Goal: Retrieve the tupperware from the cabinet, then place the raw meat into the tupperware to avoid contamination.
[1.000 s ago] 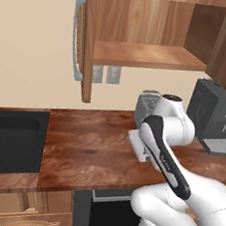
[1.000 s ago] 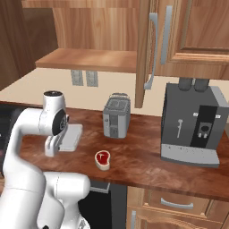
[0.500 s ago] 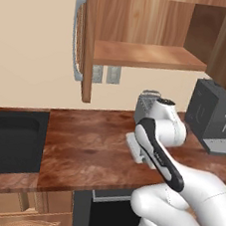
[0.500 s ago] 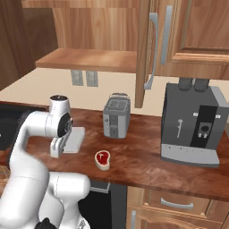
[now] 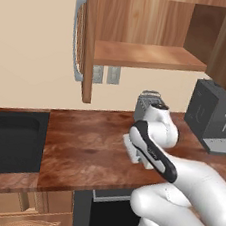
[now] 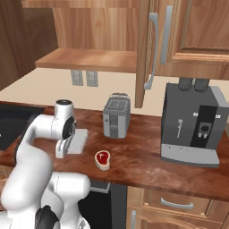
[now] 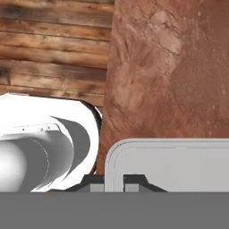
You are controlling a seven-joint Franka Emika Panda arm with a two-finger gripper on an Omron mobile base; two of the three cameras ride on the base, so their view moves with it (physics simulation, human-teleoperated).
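Above the counter [image 6: 147,167] you have the tupperware [image 6: 77,141] in the gripper, with the raw meat [image 6: 102,159] just to its right, on the counter by the front edge. The toaster [image 6: 116,115] stands behind them toward the back edge; the coffee machine [image 6: 192,125] is at the right end, and the sink [image 5: 8,142] is set in at the left end. The cabinet [image 6: 98,40] hangs above the back edge.
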